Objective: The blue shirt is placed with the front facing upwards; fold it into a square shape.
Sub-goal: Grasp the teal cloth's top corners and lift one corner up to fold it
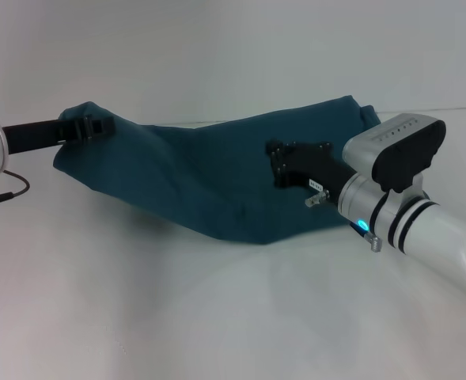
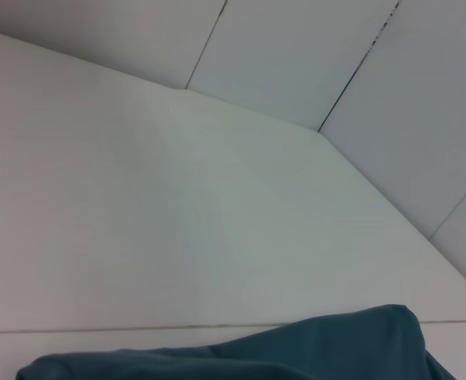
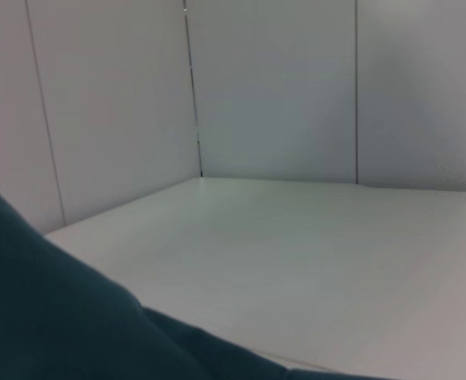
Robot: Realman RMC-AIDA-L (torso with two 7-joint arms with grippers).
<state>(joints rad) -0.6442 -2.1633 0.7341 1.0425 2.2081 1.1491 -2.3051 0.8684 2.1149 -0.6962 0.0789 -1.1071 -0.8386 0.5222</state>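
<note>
Head view is showing the white table (image 1: 217, 317) with the blue shirt (image 1: 217, 174) lying across its far side, plain teal side up, looking partly folded and being lifted at the left end. It is not looking like a square yet. The left claw (image 1: 86, 127) is pinching shut on a shirt edge and the right claw is closing over the middle of the shirt, with a thin cable (image 1: 7, 190) lying nearby.
</note>
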